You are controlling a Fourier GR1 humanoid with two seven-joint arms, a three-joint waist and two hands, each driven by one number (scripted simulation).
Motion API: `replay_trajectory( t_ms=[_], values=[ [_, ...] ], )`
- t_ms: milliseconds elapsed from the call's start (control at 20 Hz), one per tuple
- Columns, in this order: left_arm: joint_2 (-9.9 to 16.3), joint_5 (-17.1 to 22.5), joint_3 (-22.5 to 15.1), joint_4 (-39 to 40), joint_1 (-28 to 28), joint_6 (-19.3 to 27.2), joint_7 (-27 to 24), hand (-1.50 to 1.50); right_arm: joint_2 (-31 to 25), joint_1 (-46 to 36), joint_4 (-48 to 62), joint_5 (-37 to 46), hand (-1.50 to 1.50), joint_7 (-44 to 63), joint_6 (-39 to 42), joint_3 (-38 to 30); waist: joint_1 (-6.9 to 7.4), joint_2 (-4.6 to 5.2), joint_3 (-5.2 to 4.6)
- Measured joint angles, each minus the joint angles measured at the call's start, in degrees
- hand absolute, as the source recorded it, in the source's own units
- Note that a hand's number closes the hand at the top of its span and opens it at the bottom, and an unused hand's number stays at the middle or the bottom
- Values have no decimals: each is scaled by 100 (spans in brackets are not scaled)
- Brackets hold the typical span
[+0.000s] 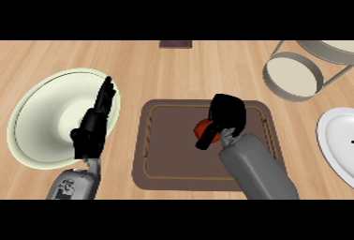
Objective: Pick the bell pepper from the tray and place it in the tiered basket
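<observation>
- Pale wood grain runs across the counter, a smooth light-tan plank surface that fills the head view.
- On it, at the middle, lies a brown rectangular tray with rounded corners and a thin lighter line tracing a raised inner border.
- The bell pepper sits near the tray's middle, slightly toward the far side, a small glossy red rounded shape, mostly hidden by the hand over it.
- The right hand, matte black on a boxy grey forearm, is lowered over the pepper; its broad fingers cover the far side and the thumb angles down along the near side, so the hand looks curled round the pepper.
- The left hand, also black, shows at the left with fingers straight and pointing up the view, resting open in front of a large cream bowl.
- That bowl is round and shallow, with a pale green-tinged rim and a smooth glazed inside.
- At the upper right stands the tiered basket, grey metal rings with cream flat floors, joined by thin slanted rods; the lower tier is round, the upper one is cut by the edge.
- A white plate with a thick smooth rim shows at the right edge, well apart from the tray.
- A small dark rectangular thing lies at the counter's far edge.
</observation>
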Motion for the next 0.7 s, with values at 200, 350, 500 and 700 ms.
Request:
replay_trajectory(
  t_ms=[200,350,500,700],
  values=[
    [10,5,-25,-52,-22,-37,-2,0,-103,-426,614,131,150,1014,16,-893,100,49,-2],
    [-30,-24,-87,-32,-11,-36,-45,0,-228,-926,1118,435,150,1452,-90,-1361,170,80,1],
    [4,0,-50,14,-70,-80,-22,0,-248,-1516,1501,763,150,1809,-129,-1655,186,73,3],
    [-36,-12,-71,31,-84,-63,22,0,-420,-2378,1879,1200,150,2052,-104,-1983,185,52,4]
  ],
)
